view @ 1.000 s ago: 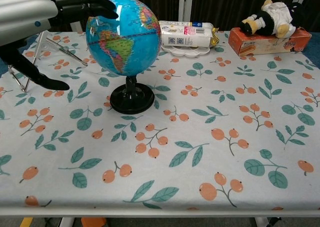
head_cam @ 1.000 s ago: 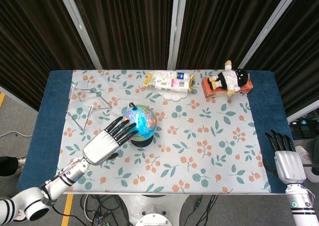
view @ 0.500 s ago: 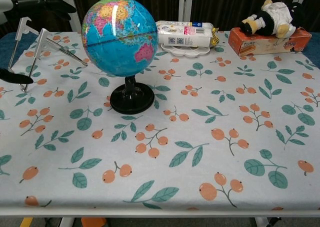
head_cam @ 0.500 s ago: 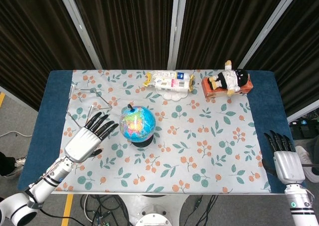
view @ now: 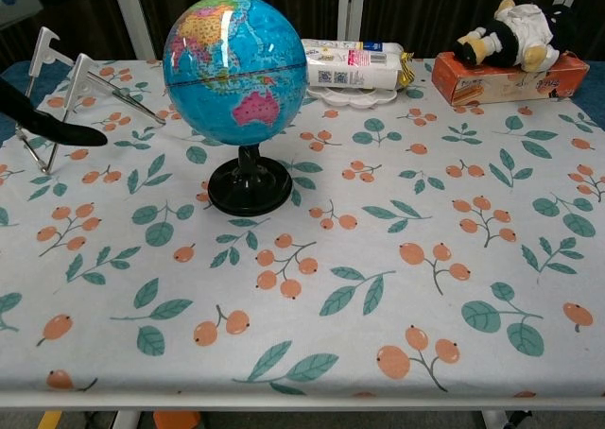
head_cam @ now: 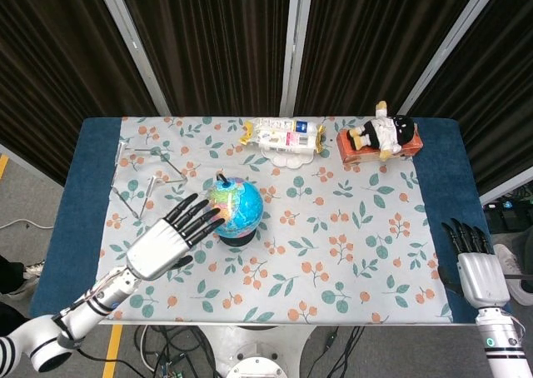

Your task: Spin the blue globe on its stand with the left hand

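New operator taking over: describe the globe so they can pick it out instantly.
On the floral tablecloth, look left of centre, in front of the white plate holding a wrapped packet. The blue globe stands there on a round black stand: the only sphere, and the tallest thing on the table.

**Dark curtains behind a floral-covered table**

Black pleated curtains point(head_cam: 216, 37) fill the top of the frame, crossed by slanting pale metal posts point(head_cam: 293, 41). A table point(head_cam: 71, 203) with blue edges carries a white cloth point(head_cam: 350, 228) printed with leaves and orange berries. Grey floor point(head_cam: 25, 203) shows at left; cables point(head_cam: 166, 345) hang at bottom centre.
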{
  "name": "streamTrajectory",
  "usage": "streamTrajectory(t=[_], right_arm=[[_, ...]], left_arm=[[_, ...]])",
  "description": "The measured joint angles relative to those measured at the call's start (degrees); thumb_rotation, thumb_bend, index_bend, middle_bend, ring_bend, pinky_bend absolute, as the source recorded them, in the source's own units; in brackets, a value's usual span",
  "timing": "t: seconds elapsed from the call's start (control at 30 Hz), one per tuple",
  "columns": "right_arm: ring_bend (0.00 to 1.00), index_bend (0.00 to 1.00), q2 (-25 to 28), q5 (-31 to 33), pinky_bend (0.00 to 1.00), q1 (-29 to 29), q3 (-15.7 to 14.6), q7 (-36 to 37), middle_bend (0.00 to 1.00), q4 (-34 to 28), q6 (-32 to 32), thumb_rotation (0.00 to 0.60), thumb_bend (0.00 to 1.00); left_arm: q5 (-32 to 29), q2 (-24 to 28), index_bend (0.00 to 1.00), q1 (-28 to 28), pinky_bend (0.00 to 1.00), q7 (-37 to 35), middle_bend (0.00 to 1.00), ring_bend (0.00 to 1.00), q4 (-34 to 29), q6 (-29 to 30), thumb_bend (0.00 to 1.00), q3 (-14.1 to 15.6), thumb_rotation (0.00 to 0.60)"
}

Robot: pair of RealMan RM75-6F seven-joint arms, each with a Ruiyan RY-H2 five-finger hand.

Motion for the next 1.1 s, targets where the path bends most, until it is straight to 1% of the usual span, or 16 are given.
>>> streamTrajectory(t=[0.17, 0.33, 0.6, 0.8, 1.1], right_arm=[[0.00, 0.00, 0.1, 0.0, 0.00, -0.1, 0.0, 0.5, 0.00, 0.3, 0.0, 0.600, 0.29], [0.00, 0.00, 0.1, 0.0, 0.00, -0.1, 0.0, 1.1, 0.00, 0.6, 0.1, 0.600, 0.29], [0.00, 0.00, 0.3, 0.0, 0.00, -0.2, 0.1, 1.4, 0.00, 0.7, 0.2, 0.600, 0.29], [0.00, 0.00, 0.2, -0.1, 0.00, -0.2, 0.1, 1.3, 0.00, 0.7, 0.2, 0.600, 0.29], [0.00, 0.00, 0.0, -0.1, 0.00, 0.0, 0.1, 0.8, 0.00, 0.6, -0.1, 0.600, 0.29]], left_arm=[[-0.5, -2.1, 0.08, -2.5, 0.00, 0.5, 0.07, 0.00, 0.4, -2.9, 0.06, -1.4, 0.600], [-1.5, -3.4, 0.08, -3.9, 0.00, 1.1, 0.06, 0.00, 1.2, -4.7, 0.06, -1.9, 0.600], [-3.0, -4.0, 0.08, -4.5, 0.00, 1.6, 0.06, 0.00, 1.7, -5.9, 0.06, -1.7, 0.600], [-4.2, -3.4, 0.08, -4.3, 0.00, 2.3, 0.06, 0.00, 1.1, -6.7, 0.06, -1.2, 0.600], [-4.9, -1.6, 0.08, -2.6, 0.00, 2.4, 0.06, 0.00, 0.3, -5.3, 0.06, 0.2, 0.600]])
